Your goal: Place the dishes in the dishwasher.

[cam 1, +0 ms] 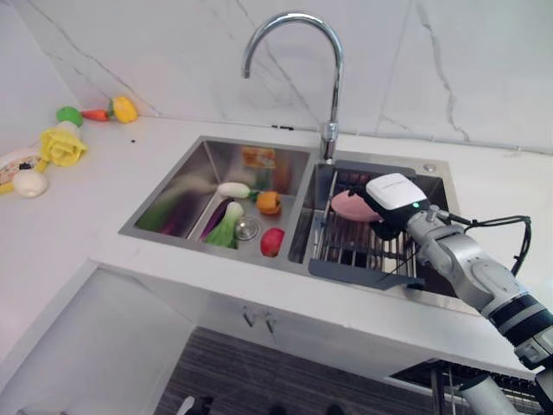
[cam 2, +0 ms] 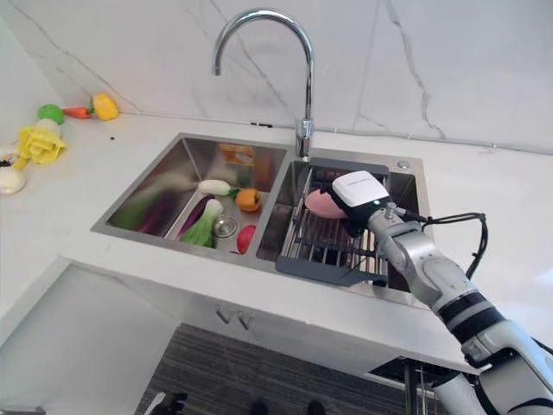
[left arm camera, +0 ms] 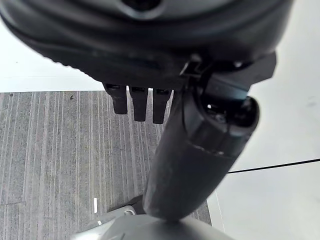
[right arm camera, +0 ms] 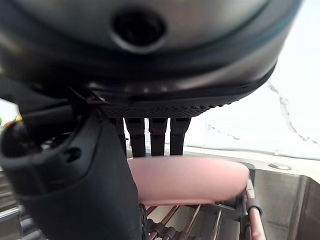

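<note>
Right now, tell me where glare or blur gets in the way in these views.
Left eye view: the sink wall mirrors coloured reflections, the faucet glints. Right wrist view: the right hand looms blurred and dark, the pink dish soft-edged. Left wrist view: the left hand blurred.

The right arm is stretched forward, its hand (cam 2: 359, 207) still open; the left hand (left arm camera: 165, 145) hangs relaxed.
</note>
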Controlling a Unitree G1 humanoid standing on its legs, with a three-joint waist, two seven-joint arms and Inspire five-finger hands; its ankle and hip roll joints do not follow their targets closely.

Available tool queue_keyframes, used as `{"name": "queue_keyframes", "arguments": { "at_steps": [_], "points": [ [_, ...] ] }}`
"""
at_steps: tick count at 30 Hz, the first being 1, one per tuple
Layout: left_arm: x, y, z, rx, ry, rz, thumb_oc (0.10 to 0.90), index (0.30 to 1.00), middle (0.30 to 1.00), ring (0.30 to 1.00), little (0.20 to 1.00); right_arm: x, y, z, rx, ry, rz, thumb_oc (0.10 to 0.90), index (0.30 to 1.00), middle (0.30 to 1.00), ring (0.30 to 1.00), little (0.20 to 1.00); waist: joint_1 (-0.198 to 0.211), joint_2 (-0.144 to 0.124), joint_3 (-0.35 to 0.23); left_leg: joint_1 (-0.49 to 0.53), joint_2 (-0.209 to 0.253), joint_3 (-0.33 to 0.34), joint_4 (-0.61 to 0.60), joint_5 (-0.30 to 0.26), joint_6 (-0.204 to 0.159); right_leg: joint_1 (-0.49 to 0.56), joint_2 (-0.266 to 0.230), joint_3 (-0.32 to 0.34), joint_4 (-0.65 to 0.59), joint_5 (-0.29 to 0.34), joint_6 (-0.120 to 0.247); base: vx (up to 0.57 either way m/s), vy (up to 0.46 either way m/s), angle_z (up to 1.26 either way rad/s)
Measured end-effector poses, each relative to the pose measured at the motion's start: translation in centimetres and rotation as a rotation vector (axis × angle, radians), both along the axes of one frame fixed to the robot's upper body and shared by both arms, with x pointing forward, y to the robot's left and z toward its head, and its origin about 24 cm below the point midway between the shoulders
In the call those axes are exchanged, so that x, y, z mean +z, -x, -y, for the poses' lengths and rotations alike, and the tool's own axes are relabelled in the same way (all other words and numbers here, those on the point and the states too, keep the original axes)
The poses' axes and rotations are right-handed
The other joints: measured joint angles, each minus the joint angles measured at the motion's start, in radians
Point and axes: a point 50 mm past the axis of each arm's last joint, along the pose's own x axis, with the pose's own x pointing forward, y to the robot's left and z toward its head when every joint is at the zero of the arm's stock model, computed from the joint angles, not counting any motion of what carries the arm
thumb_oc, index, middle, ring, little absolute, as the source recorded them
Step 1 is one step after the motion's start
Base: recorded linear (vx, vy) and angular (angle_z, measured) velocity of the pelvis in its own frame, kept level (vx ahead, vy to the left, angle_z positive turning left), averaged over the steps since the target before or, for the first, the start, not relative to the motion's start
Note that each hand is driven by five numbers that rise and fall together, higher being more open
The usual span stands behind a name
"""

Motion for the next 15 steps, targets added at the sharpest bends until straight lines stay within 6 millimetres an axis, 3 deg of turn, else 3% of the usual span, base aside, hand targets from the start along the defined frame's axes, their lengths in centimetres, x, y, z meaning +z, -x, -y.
{"name": "queue_keyframes", "arguments": {
  "at_steps": [4,7,12,15],
  "points": [
    [0.0,0.1,0.0,-0.014,-0.007,-0.004,0.8,0.9,0.9,0.9,0.9,0.0,0.5,0.8,-0.032,-0.016,0.062,0.4,0.3,0.3,0.3,0.3,0.0,0.003,0.001,-0.001,0.0,0.0,0.0,0.0,0.0,0.0,0.0,-0.001,0.0,-0.002,-0.003,0.0,0.0,0.0],
    [0.0,0.1,0.1,-0.021,-0.008,-0.006,0.8,0.9,0.9,0.9,0.9,2.3,0.8,0.7,-0.02,-0.049,0.194,0.4,0.3,0.3,0.3,0.3,-0.004,0.008,0.003,0.001,0.001,0.0,0.0,0.0,0.0,0.001,0.0,0.0,0.0,-0.002,-0.003,0.0,0.0,0.0],
    [0.0,0.2,0.1,-0.019,-0.009,-0.002,0.8,0.9,0.9,0.9,0.9,3.2,2.1,1.2,-0.026,-0.12,0.284,0.4,0.3,0.3,0.3,0.3,-0.007,0.009,0.003,0.002,0.0,0.002,0.0,0.0,0.001,0.002,0.0,-0.001,0.0,-0.005,-0.001,0.01,-0.01,0.0],
    [0.0,0.1,0.2,-0.02,-0.009,0.004,0.8,0.9,0.9,0.9,0.9,3.5,3.1,1.7,-0.045,-0.278,0.326,0.4,0.3,0.3,0.3,0.3,-0.009,0.01,0.003,0.002,0.001,0.004,0.0,0.001,0.001,0.001,0.0,0.0,0.0,-0.005,-0.001,0.0,0.0,0.0]
  ]
}}
